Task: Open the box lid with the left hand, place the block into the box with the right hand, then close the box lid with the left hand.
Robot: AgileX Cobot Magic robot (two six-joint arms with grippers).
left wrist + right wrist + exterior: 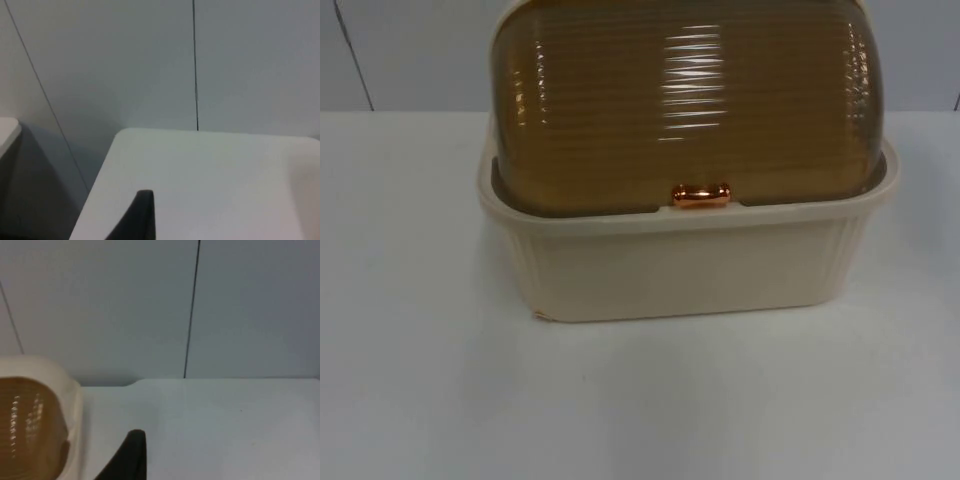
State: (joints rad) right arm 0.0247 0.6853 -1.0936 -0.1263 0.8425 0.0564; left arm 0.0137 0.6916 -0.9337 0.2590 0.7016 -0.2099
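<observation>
Bread box [685, 255]: cream plastic base with ribbed walls, standing on the white table [420, 380] close before the top camera, its back toward the grey partition wall [400, 50].

Lid [685, 110]: translucent amber roll-top dome, horizontally ribbed, lowered onto the base so the box is shut. Its upper edge is cut off in the top view.

Handle [700, 195]: small copper-coloured knob at the lid's front lip, resting against the base rim.

Box contents: hidden behind the tinted lid; nothing inside can be made out.

Left gripper [142, 220]: one black fingertip seen from the left wrist, above a bare stretch of table [210, 180] near its corner, facing the partition wall [125, 60] and a vertical panel seam. Whether its fingers are spread or together cannot be told.

Right gripper [132, 457]: one black fingertip seen from the right wrist, above the table [225, 425]. The bread box [75, 410] stands just to that fingertip's side, apart from it, partly cut off; a slice of amber lid [27, 425] shows within the cream rim. Finger spacing likewise cannot be told.
</observation>
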